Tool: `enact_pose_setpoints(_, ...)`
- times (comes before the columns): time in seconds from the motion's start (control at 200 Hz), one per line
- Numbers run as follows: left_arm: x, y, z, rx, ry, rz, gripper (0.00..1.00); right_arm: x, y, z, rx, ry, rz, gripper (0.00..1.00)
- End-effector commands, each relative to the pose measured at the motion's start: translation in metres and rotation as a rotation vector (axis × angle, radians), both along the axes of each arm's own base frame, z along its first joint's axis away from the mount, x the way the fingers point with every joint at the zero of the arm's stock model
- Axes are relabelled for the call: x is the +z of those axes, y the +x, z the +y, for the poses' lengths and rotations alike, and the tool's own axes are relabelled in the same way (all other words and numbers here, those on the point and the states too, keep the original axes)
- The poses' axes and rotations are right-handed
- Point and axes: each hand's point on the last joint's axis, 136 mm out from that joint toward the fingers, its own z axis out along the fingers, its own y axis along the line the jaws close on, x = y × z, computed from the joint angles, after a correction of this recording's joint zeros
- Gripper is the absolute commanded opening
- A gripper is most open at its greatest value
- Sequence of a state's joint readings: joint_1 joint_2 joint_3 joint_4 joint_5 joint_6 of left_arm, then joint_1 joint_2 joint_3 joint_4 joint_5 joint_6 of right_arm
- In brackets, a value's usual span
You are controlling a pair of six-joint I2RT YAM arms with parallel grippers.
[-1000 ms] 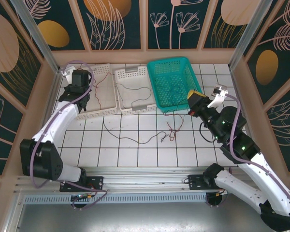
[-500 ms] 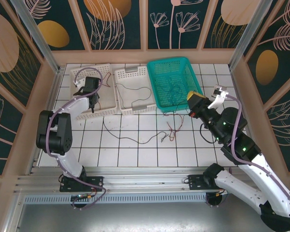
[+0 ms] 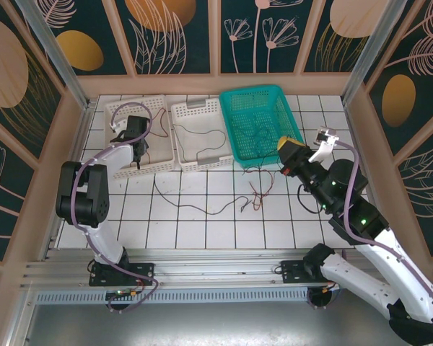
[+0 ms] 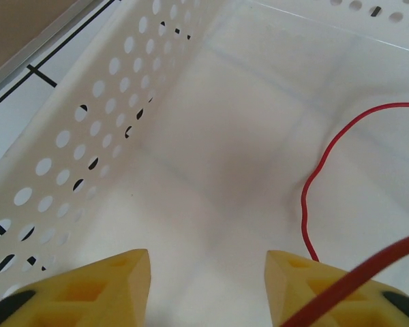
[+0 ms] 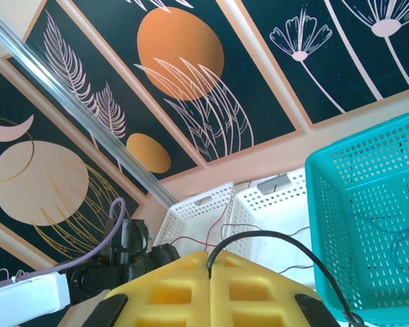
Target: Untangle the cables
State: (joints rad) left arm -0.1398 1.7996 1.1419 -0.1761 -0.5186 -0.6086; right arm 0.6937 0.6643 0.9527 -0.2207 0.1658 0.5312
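Left arm (image 3: 85,193) folded, left fingers (image 4: 116,286) parted, right arm (image 3: 340,189) extended, right fingers (image 5: 170,293) pressed together

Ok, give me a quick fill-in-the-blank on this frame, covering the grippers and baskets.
1. The left gripper hangs with jaws open over a ___ basket.
2. The cable lying in that basket is ___.
3. The right gripper is ___, and a black cable loops out from between its fingers.
4. The far-right basket is coloured ___.

Missing words: white; red; shut; teal.
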Motion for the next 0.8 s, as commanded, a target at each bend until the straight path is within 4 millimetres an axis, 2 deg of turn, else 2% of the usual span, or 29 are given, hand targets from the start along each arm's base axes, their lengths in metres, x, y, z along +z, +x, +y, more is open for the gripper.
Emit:
enact_pose_setpoints(0.0,0.026,0.005,0.003,0.005,-0.017,-0.050,0.54,0.000,-0.001,0.004,0.022,0.019,-0.001,0.00)
enact_pose_setpoints(0.055,0.034,0.006,0.002,0.004,-0.022,-0.067,0.60,0.000,-0.002,0.004,0.025,0.018,0.001,0.00)
enact_pose_setpoints(0.18,0.051,0.008,0.004,0.011,-0.030,-0.094,0.82,-0.002,-0.002,0.004,0.026,0.018,0.005,0.00)
enact_pose_setpoints(0.19,0.061,0.007,0.004,0.011,-0.033,-0.114,0.83,-0.002,-0.002,0.004,0.028,0.018,0.005,0.00)
enact_pose_setpoints(0.22,0.070,0.007,0.005,0.012,-0.035,-0.130,0.87,-0.001,-0.003,0.004,0.030,0.021,0.003,0.00)
enact_pose_setpoints(0.365,0.095,0.010,0.005,-0.002,-0.033,-0.158,0.98,-0.003,-0.003,0.006,0.037,0.020,0.008,0.00)
enact_pose_setpoints(0.5,0.115,0.008,0.001,-0.021,-0.058,-0.186,0.98,-0.004,-0.003,0.006,0.038,0.018,0.008,0.00)
enact_pose_setpoints(0.641,0.126,-0.006,-0.024,-0.109,-0.213,-0.236,0.97,-0.001,-0.004,0.008,0.050,0.028,0.000,0.00)
enact_pose_setpoints(0.796,0.125,-0.035,-0.082,-0.300,-0.444,-0.290,0.94,0.014,-0.010,0.013,0.096,0.057,-0.032,0.00)
